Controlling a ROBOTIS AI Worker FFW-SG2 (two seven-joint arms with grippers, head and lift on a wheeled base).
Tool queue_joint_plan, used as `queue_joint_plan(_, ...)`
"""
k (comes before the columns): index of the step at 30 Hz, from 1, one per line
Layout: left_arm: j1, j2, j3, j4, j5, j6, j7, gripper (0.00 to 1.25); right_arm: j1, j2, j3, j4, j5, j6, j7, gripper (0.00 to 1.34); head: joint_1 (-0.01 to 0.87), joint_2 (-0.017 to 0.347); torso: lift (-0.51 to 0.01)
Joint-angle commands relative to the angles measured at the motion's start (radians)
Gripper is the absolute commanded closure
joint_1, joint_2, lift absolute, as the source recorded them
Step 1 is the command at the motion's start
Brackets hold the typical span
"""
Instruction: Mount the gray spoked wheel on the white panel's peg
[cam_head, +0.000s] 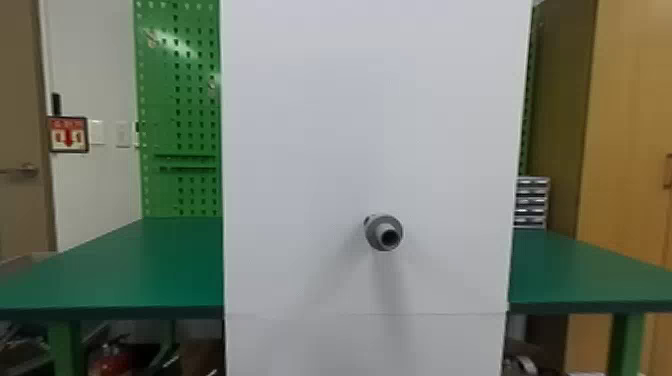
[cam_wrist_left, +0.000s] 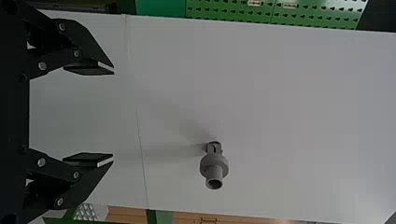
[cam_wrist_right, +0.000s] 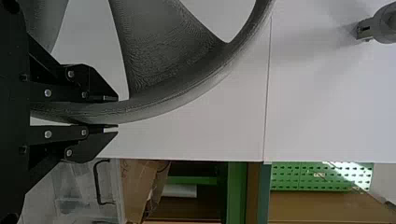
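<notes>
The gray peg (cam_head: 384, 232) juts out from the white panel (cam_head: 310, 150) in the head view, low and a bit right of the panel's middle. In the left wrist view, my left gripper (cam_wrist_left: 113, 114) stands open with nothing between its fingers, and the peg (cam_wrist_left: 214, 167) is beyond them. My right gripper (cam_wrist_right: 117, 113) is shut on the rim of the gray spoked wheel (cam_wrist_right: 173, 91) in the right wrist view. The wheel is in front of the panel, apart from the peg (cam_wrist_right: 385, 25); part of it is cut off by that view's edge.
A green table (cam_head: 125, 270) extends on both sides behind the panel. Behind it stand a green pegboard (cam_head: 190, 125), a small drawer unit (cam_head: 531, 202) and a wooden cabinet (cam_head: 625, 125). A clear plastic bin (cam_wrist_right: 84, 191) and a cardboard box (cam_wrist_right: 137, 186) show past the panel's edge.
</notes>
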Motion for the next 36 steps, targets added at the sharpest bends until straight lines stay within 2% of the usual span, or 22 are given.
queue_joint_plan(1, -0.008, 0.0, 0.002, 0.017, -0.015, 0.009, -0.025, 0.58, -0.003, 0.002, -0.002, 0.003, 0.0, -0.008, 0.0, 1.23, 0.123, -0.008, -0.398)
queue_joint_plan(14, -0.029, 0.0, 0.006, 0.019, -0.067, 0.07, -0.089, 0.58, -0.01, 0.004, -0.005, 0.012, 0.0, -0.025, 0.0, 1.23, 0.123, -0.008, -0.398)
queue_joint_plan(36, -0.037, -0.001, 0.0, 0.019, -0.07, 0.07, -0.089, 0.58, -0.011, 0.004, 0.003, 0.02, 0.0, -0.029, 0.0, 1.23, 0.123, -0.008, -0.398)
